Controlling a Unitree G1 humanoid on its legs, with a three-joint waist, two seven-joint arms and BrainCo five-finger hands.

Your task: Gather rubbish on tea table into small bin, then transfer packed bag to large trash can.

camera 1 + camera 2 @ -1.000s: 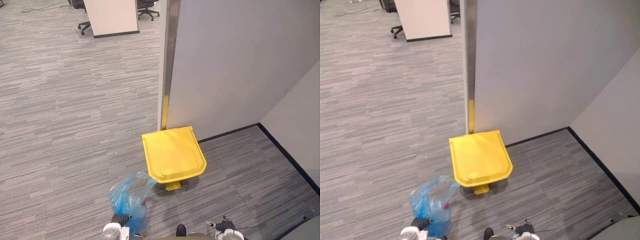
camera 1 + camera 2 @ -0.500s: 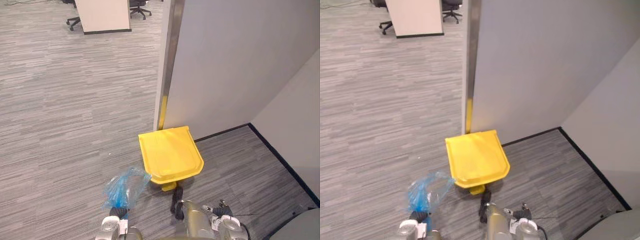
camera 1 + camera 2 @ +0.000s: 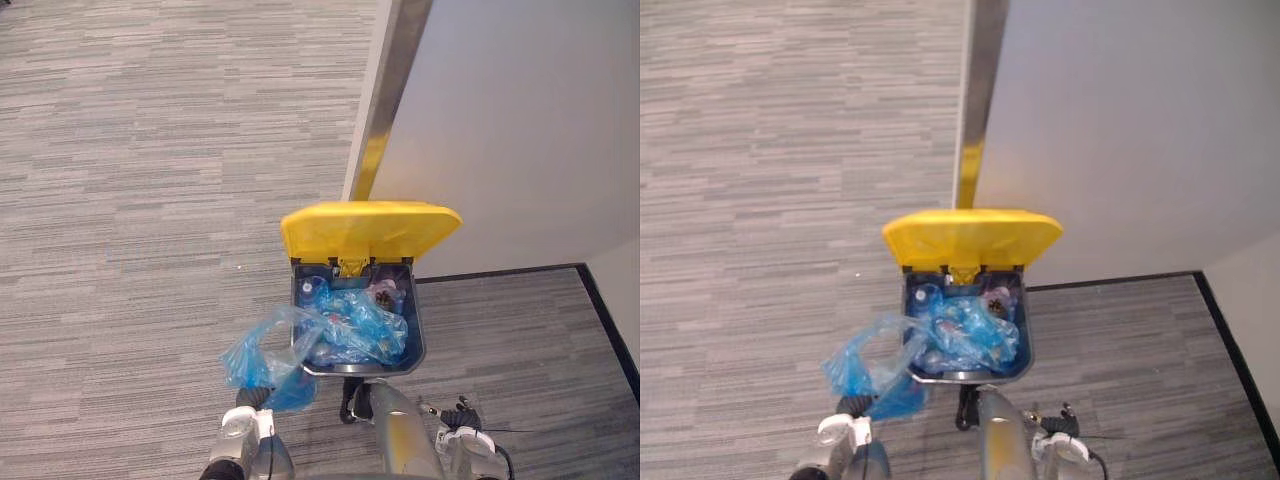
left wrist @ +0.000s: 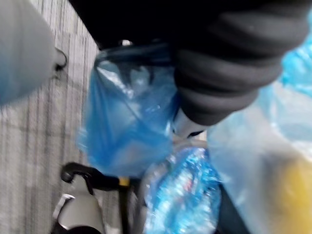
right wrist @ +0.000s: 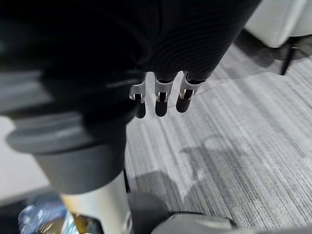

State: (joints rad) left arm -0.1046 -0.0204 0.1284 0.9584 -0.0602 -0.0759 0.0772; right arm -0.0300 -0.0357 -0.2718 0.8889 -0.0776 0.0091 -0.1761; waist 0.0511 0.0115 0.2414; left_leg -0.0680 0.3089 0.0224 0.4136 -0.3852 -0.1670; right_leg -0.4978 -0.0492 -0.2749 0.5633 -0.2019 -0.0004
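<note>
The large trash can (image 3: 417, 342) stands against the partition with its yellow lid (image 3: 370, 228) raised. Inside lie several crumpled blue bags (image 3: 355, 325). My left hand (image 3: 247, 398) is shut on the packed blue bag (image 3: 262, 355), which stands up just left of the can's near rim and touches it. From the left wrist the same blue bag (image 4: 126, 131) bulges past the dark cover, and the fingers are hidden in the plastic. My right hand (image 3: 462, 415) hangs low to the right of the can, its fingers (image 5: 161, 100) relaxed and holding nothing.
A grey partition wall (image 3: 520, 120) with a metal edge post (image 3: 385, 90) rises right behind the can. Black skirting (image 3: 500, 272) runs along its foot to the right. Grey carpet (image 3: 140, 200) stretches out on the left.
The can's yellow lid has swung up and the inside now shows. The camera has moved closer and tipped down. The blue bag has come up against the can's near left rim.
</note>
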